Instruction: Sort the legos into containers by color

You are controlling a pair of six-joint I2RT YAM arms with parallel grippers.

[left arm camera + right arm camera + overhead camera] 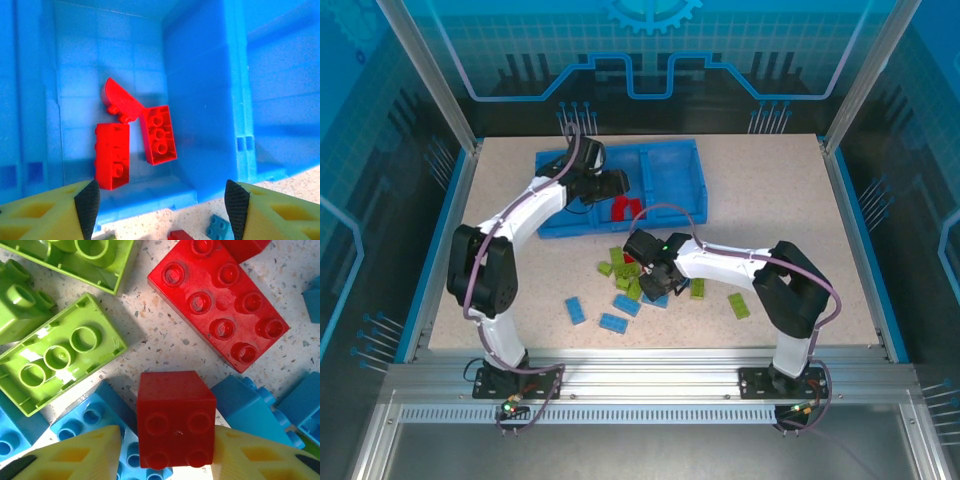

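Three red legos (159,135) lie in the blue tray's (675,147) middle compartment, seen from above as a red patch (623,210). My left gripper (617,185) hovers over that compartment, open (161,207) with nothing between its fingers. My right gripper (655,278) is down in the pile of loose legos (625,285). Its fingers (75,455) stand either side of a red two-by-two brick (176,405) resting studs up. The right finger touches that brick, while a narrow gap stays at the left finger.
A red two-by-four (220,300), lime green bricks (57,355) and light blue bricks (85,415) crowd round the red brick. Stray blue bricks (577,310) and a green one (740,305) lie nearer the front edge. The tray's dividing wall (200,100) rises right of the red legos.
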